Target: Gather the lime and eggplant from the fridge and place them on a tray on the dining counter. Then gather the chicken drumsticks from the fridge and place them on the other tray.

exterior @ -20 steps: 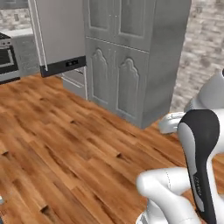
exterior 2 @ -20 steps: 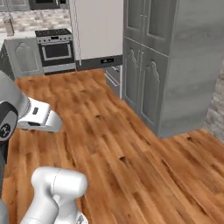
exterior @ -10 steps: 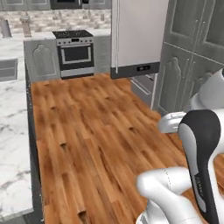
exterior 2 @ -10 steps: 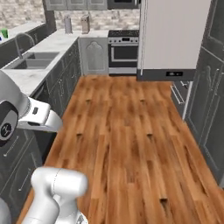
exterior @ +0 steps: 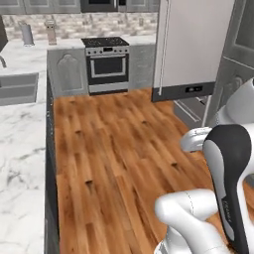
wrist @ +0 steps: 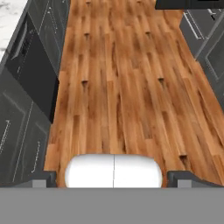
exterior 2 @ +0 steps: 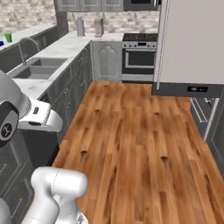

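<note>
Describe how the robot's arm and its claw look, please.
The arm is glossy white with rounded, tube-like links and a dark grey-black joint cover bearing small pale lettering. In the right base view a dark joint shows a round white logo. The claw has two small dark finger tips. No cables are visible.

- Floor (exterior: 124,149): warm orange-brown wood planks, dark knots scattered.
- Fridge (exterior: 196,44): pale grey door, dark strip along its bottom edge.
- Oven (exterior 2: 139,59): steel grey, black cooktop, dark glass door.
- Counter (exterior: 20,149): white marble, faint grey veining.
- Cabinets (exterior 2: 70,92): dark grey fronts.
- Backsplash (exterior 2: 26,13): mottled beige-grey brick.
- Sink (exterior 2: 37,68): grey basin.
</note>
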You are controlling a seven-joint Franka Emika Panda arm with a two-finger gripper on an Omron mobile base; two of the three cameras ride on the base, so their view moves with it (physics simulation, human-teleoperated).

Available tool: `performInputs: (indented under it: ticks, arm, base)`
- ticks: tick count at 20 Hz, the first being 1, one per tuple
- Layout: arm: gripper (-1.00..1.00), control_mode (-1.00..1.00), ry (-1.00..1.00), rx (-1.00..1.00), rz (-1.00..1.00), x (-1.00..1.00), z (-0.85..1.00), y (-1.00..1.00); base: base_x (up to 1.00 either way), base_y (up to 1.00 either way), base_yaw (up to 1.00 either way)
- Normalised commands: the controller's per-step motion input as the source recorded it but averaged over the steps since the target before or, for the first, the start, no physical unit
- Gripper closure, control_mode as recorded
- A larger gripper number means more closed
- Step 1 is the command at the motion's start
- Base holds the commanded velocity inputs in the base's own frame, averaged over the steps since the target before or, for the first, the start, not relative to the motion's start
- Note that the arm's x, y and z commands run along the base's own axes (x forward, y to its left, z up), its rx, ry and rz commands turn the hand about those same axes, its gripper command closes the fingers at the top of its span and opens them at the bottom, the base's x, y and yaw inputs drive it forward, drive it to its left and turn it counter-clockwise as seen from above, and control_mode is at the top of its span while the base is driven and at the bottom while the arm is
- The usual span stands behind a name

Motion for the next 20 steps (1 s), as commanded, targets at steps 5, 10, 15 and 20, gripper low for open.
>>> performInputs:
  ticks: [5,10,15,20]
  arm:
    - [-1.0,1.0,0.0,0.0,0.0,0.0,0.0,0.0]
    - [-1.0,1.0,0.0,0.0,0.0,0.0,0.0,0.0]
    - [-1.0,1.0,0.0,0.0,0.0,0.0,0.0,0.0]
    - [-1.0,1.0,0.0,0.0,0.0,0.0,0.0,0.0]
  base:
    - [1.0,0.01,0.16]
    - [0.98,0.04,0.13]
    - [0.99,0.14,0.08]
    - [1.0,0.09,0.05]
